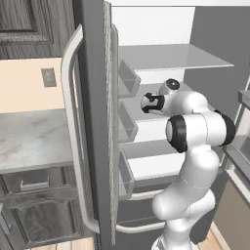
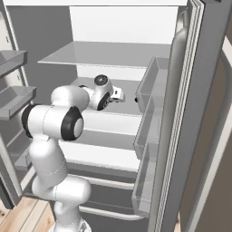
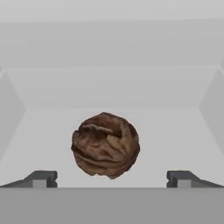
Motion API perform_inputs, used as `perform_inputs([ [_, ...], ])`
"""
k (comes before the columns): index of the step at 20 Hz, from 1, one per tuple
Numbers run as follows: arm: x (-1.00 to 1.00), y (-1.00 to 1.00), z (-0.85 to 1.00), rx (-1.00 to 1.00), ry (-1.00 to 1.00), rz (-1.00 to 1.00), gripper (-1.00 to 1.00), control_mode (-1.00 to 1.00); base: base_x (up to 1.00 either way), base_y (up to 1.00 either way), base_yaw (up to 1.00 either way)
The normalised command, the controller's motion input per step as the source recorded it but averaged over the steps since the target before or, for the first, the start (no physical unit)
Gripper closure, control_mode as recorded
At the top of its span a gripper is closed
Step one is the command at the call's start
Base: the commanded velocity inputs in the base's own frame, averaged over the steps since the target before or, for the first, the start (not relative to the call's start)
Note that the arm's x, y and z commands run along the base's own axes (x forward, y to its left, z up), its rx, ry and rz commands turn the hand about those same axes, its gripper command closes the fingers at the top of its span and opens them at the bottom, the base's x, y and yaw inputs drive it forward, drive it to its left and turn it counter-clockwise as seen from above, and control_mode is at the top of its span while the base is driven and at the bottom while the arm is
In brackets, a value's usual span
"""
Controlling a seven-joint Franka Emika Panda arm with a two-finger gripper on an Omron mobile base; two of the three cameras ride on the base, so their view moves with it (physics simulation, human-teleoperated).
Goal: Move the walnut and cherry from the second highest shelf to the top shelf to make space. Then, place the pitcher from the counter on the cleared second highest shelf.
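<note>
The walnut (image 3: 106, 144), a wrinkly brown ball, lies on the second highest shelf (image 3: 175, 140) right in front of my gripper (image 3: 113, 179). The jaws stand open, one fingertip on each side of the walnut and neither touching it. From the base views my gripper (image 1: 145, 102) (image 2: 119, 94) reaches into the fridge just above the second highest shelf (image 2: 129, 86), under the bare top shelf (image 1: 171, 58) (image 2: 108, 54). A tiny dark speck (image 2: 136, 99) sits on that shelf by the door bins; I cannot tell whether it is the cherry. The pitcher is out of view.
The open fridge door (image 1: 93, 122) with its long handle stands between the counter (image 1: 29, 136) and the fridge. Door bins (image 2: 149, 118) line the right side. Lower shelves (image 2: 108, 154) lie under my arm.
</note>
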Motion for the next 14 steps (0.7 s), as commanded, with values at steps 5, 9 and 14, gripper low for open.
perform_inputs([
  [5, 0.53, 0.0, -0.32, 0.0, 0.0, 0.0, -1.0, -1.0, 0.0, 0.0, 0.0],
  [9, 0.53, 0.0, -0.26, 0.0, 0.0, 0.0, -1.0, -1.0, 0.0, 0.0, 0.0],
  [14, 0.51, 0.0, -0.23, 0.0, 0.0, 0.0, -1.0, -1.0, 0.0, 0.0, 0.0],
])
